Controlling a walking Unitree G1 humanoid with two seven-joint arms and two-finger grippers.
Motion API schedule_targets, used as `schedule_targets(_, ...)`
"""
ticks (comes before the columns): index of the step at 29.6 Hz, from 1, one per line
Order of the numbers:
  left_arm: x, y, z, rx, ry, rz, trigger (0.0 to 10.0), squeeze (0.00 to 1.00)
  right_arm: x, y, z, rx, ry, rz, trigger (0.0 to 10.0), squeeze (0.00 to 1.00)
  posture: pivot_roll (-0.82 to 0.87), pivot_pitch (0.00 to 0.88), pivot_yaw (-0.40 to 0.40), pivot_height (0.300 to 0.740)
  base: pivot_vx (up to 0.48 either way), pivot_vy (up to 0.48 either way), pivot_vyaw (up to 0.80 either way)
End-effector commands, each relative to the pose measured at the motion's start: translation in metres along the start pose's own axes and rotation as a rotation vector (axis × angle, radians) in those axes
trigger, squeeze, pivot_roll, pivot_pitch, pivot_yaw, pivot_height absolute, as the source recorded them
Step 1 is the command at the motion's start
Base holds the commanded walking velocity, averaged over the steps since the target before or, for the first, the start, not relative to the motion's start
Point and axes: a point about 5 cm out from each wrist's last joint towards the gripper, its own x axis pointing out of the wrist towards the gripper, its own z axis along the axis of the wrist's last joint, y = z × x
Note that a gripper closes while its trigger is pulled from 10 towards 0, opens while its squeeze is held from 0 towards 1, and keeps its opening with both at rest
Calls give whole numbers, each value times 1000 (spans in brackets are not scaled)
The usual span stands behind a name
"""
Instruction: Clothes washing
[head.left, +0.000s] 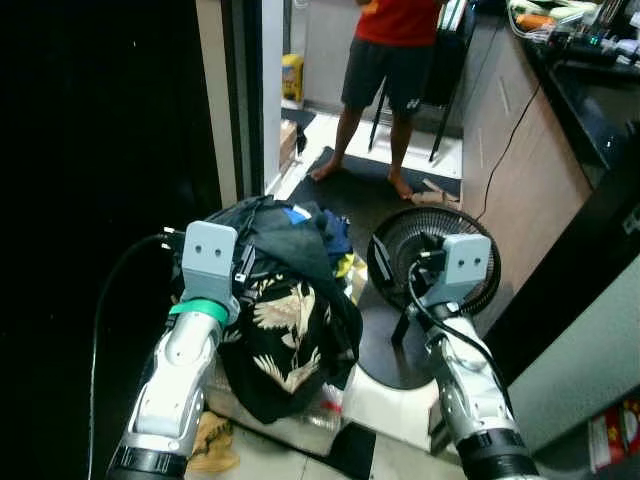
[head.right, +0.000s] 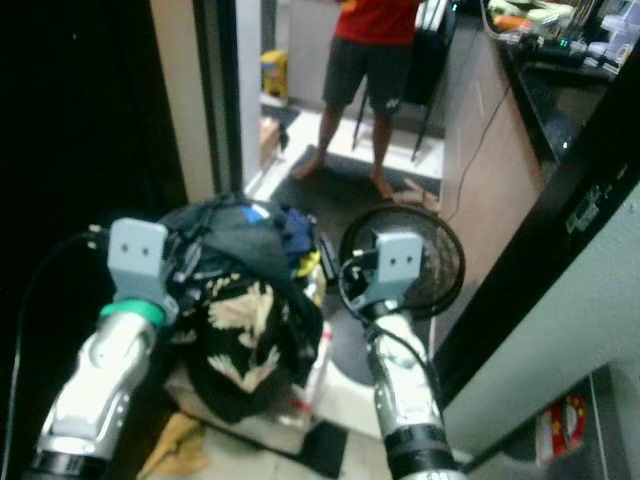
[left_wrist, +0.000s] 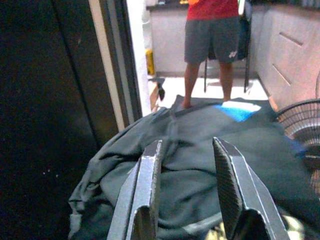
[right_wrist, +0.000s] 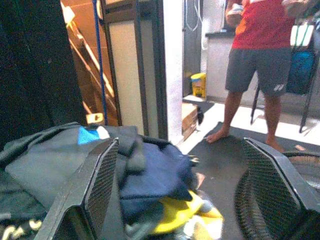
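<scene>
A heap of clothes (head.left: 290, 300) is piled in front of me: a dark green garment (left_wrist: 200, 160) on top, a black shirt with pale bird prints (head.left: 285, 340) hanging down the front, and a navy piece (right_wrist: 150, 172) with something yellow (right_wrist: 175, 212) on the far side. My left arm (head.left: 195, 340) reaches to the heap's left side. Its gripper (left_wrist: 188, 145) is open just above the green garment, holding nothing. My right arm (head.left: 465, 370) is raised to the right of the heap in front of a fan. Its gripper (right_wrist: 181, 142) is wide open and empty.
A black floor fan (head.left: 435, 260) stands right of the heap on a dark base (head.left: 390, 395). A person in a red top and dark shorts (head.left: 395, 60) stands on a dark mat ahead. A door frame (head.left: 235, 100) and dark wall are left, a cabinet (head.left: 530, 180) right.
</scene>
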Motion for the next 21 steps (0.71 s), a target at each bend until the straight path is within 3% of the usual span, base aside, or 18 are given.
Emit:
schedule_targets(1,-2,1,-4,-4,21,3,10000,0,-2,0,-2,0,16,2,10000,0,26,15,-1,740,442,0,0)
schedule_targets(14,4,7,-1,9,19,16,10000,0,3,6,9,-5,-25,44,10000,0,24,22,-1,740,427,0,0)
schedule_targets(17,4,9,-6,15,61,7,10000,0,3,6,9,-4,-25,45,10000,0,24,22,-1,740,326,0,0)
schedule_targets(20,-3,7,-32,0,254,-143,10000,0,2,6,8,-6,-20,47,10000,0,22,24,0,740,0,0,0)
schedule_targets(21,-3,7,-32,0,254,-143,10000,0,2,6,8,-6,-20,47,10000,0,22,24,0,740,0,0,0)
